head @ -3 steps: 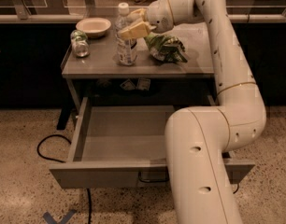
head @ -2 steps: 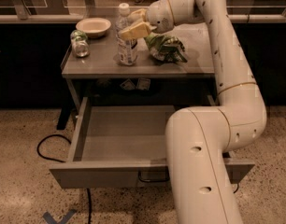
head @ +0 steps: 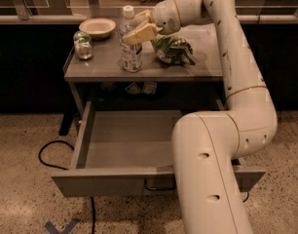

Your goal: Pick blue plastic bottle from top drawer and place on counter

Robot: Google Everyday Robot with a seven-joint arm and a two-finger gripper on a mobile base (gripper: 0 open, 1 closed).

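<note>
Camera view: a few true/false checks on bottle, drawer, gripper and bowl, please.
1. The blue plastic bottle stands upright on the counter. True.
2. The top drawer is shut. False: it is pulled open.
3. The gripper is at the bottle's upper part, above the counter. True.
4. The white bowl sits in the drawer. False: it is on the counter, at the back left.

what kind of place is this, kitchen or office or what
Probably an office break area or test kitchen: a long pale ledge with dark cabinets, speckled floor, a bowl and green bag on the counter. The hand is at the blue plastic bottle standing there, above the open top drawer.
</note>
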